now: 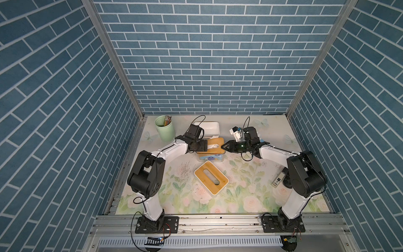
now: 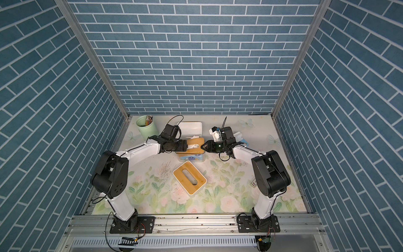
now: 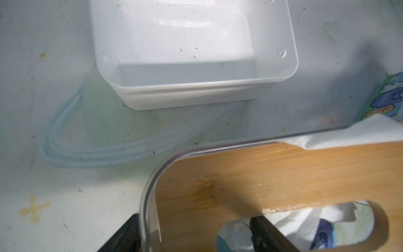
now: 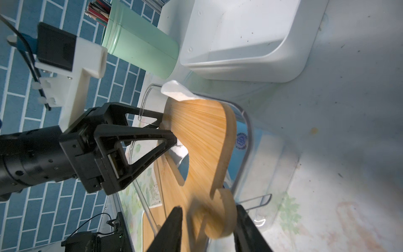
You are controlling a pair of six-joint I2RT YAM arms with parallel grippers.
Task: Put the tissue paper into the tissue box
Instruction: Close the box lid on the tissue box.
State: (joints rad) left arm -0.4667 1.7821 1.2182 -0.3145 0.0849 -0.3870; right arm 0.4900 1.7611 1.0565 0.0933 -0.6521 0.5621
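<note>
Toward the back of the table: tissue paper sits in the clear tissue box, poking past its tilted wooden lid; left claw spread wide at one end, right claw flanking the other, grip unclear

Blue brick-patterned walls close in the left, right and far sides, meeting at grey metal posts. The tabletop bears a pale floral print; aluminium rails line its near edge.
</note>
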